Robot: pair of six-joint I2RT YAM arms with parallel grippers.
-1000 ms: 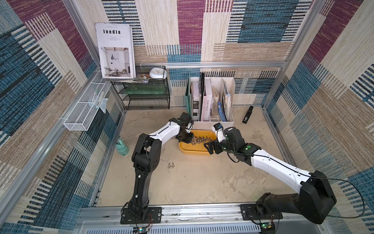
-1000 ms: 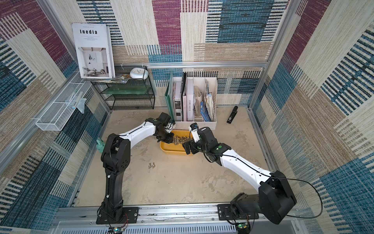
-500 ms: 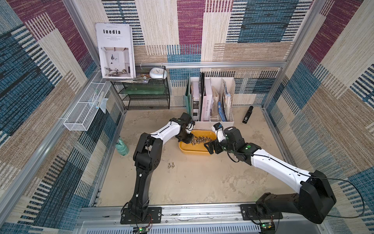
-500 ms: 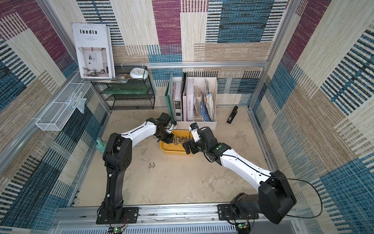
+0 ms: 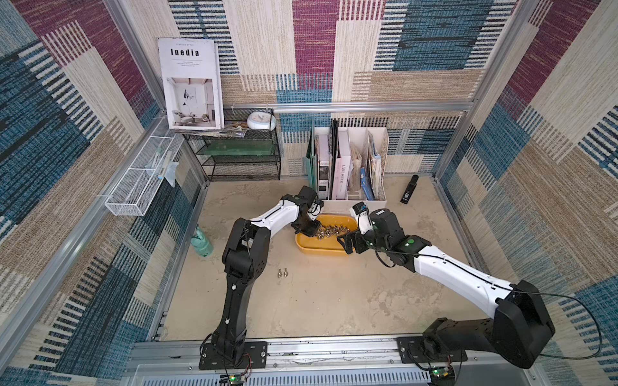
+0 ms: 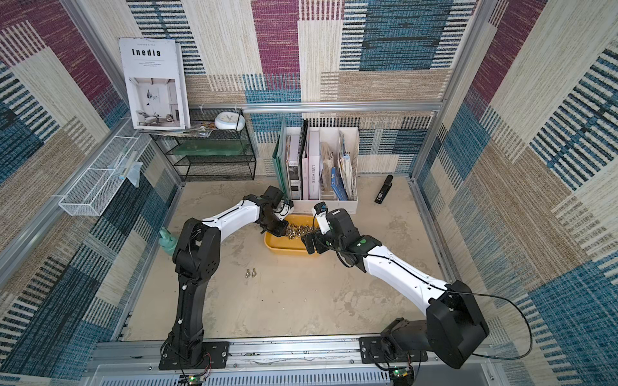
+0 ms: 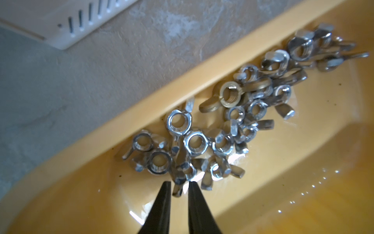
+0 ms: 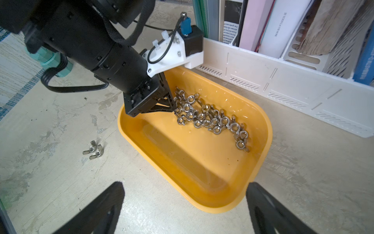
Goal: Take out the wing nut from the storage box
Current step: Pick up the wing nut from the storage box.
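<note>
One wing nut inside the storage box is being straddled by the narrow-set left hand, grip unclear; its corner is being flanked by the wide right hand, perhaps for steadying.

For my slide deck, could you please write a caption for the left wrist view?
The left gripper straddles one wing nut at the edge of the pile inside the yellow storage box.
</note>
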